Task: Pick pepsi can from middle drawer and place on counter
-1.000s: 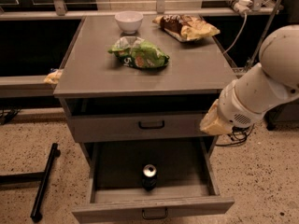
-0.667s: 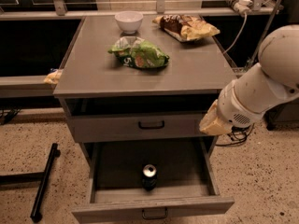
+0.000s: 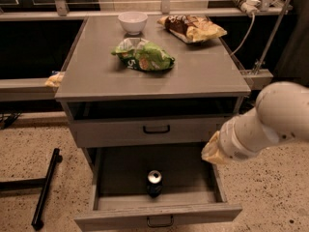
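Note:
The pepsi can (image 3: 154, 182) stands upright in the open middle drawer (image 3: 120, 178), near its front wall, silver top facing up. The counter (image 3: 203, 66) is the grey cabinet top above it. My gripper (image 3: 212, 151) is at the tan end of the white arm (image 3: 270, 122), over the drawer's right side wall. It is to the right of the can and higher, apart from it. The arm hides most of the gripper.
On the counter are a white bowl (image 3: 133, 21) at the back, a green chip bag (image 3: 144, 55) in the middle and a brown-yellow snack bag (image 3: 193, 28) at the back right. The upper drawer (image 3: 156, 128) is shut. A black bar (image 3: 46, 187) lies on the floor at left.
My arm has dropped lower, toward the open drawer's right side. The can and the things on the counter have not moved.

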Robot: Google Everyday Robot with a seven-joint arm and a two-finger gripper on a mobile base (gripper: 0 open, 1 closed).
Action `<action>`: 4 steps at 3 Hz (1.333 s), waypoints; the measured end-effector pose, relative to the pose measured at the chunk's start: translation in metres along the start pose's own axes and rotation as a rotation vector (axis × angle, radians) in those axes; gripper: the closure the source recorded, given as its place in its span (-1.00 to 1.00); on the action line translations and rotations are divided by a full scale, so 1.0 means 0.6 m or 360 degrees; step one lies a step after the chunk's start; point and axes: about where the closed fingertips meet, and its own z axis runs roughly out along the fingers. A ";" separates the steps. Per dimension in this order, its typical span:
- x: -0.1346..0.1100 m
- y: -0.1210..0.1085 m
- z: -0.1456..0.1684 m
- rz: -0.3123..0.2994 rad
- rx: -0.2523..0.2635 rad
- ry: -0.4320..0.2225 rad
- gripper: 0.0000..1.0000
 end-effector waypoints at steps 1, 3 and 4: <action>0.012 0.004 0.124 -0.0034 -0.0034 -0.0175 1.00; 0.033 0.013 0.287 -0.0008 -0.0137 -0.0424 1.00; 0.033 0.013 0.287 -0.0007 -0.0138 -0.0424 1.00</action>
